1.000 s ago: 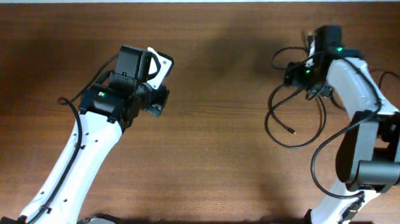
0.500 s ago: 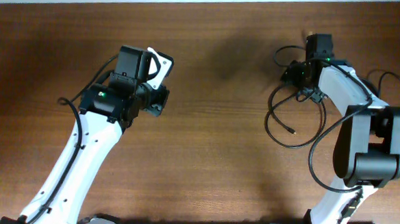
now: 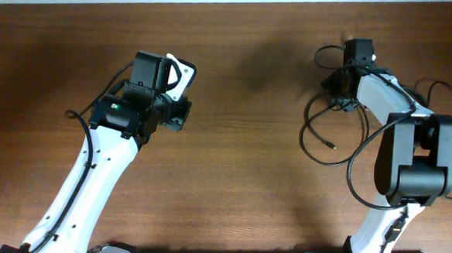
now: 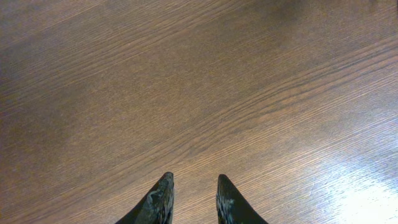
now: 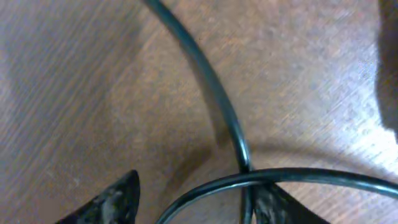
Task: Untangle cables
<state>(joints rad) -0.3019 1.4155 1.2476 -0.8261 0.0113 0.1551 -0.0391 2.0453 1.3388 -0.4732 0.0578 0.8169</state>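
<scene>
Brown wood-grain table (image 4: 186, 74). We note right gripper (image 5: 199, 190) half-open astride 2 crossed cables (image 5: 217, 112), far right; left gripper (image 4: 191, 186) barely parted, empty.

White shells covered the left arm (image 3: 92, 174) and right arm (image 3: 383, 92) between black joints, each showing a green light (image 3: 117, 104); the left gripper (image 4: 193, 178) had dark, tapered fingers (image 4: 161, 200).

Desk (image 3: 247, 159) centre: bare wood, a wide passage between the arms.
Far right corner: cables (image 5: 208, 81) looped and crossing, two passing between the spread fingers of the right gripper (image 5: 199, 196).
Left half: left arm (image 3: 92, 174) slanting up from the near edge.
Right edge: right arm (image 3: 410, 159).
</scene>
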